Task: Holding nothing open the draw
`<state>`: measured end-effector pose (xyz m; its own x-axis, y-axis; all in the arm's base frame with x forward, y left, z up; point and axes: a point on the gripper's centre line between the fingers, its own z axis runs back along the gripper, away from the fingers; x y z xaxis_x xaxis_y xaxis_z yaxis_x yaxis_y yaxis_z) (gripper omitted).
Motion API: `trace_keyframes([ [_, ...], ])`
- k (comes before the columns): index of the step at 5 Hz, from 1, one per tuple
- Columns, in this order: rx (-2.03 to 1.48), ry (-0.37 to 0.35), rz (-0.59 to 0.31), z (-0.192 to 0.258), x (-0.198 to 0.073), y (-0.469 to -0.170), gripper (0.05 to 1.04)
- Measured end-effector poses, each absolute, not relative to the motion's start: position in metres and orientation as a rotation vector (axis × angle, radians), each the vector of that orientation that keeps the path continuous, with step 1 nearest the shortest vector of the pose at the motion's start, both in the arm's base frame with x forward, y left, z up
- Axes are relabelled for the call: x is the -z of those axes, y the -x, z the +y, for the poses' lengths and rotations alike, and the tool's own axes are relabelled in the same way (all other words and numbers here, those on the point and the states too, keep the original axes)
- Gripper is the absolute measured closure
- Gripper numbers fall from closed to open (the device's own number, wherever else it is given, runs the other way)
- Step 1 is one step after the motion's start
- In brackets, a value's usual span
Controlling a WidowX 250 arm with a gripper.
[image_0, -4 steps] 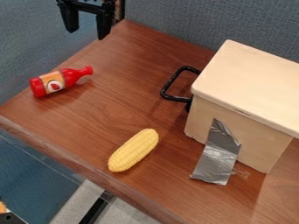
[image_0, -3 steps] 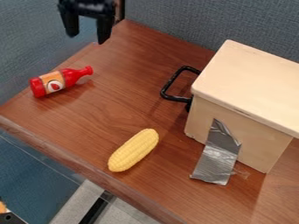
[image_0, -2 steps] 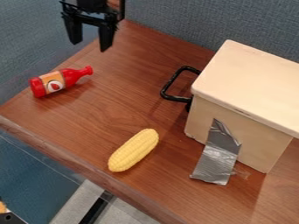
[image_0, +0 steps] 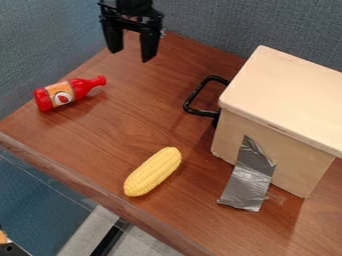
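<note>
The black gripper [image_0: 131,56] hangs over the back left of the table, its two fingers spread apart with nothing between them. To the right stands a pale wooden box with a drawer [image_0: 267,145]. Its black handle [image_0: 194,98] sticks out from the left side, lower in the view than the gripper and to its right. The drawer front on that side is mostly hidden by the angle, and it looks flush with the box.
A red bottle [image_0: 80,89] lies on its side at the left of the wooden table [image_0: 80,145]. Yellow corn [image_0: 153,171] lies near the front edge. Silver tape [image_0: 251,180] runs from the box onto the table. A blue-grey partition [image_0: 200,25] rises behind.
The gripper has come down a little and moved right from the upper left corner, still with its fingers apart. The box, handle, bottle and corn have kept their places.
</note>
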<state>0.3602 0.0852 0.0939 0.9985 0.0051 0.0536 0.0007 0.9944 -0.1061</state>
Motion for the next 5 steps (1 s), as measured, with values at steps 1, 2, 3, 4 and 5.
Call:
trace_keyframes([
  [1, 0.011, 0.104, -0.071, 0.065, -0.094, -0.368, 0.083],
  [2, -0.043, 0.089, -0.089, 0.052, -0.091, -0.379, 0.083],
  [3, -0.094, 0.063, -0.090, 0.043, -0.081, -0.387, 0.083],
  [4, -0.099, 0.058, -0.085, 0.035, -0.071, -0.390, 0.083],
  [5, -0.085, 0.054, -0.079, 0.028, -0.065, -0.392, 0.083],
])
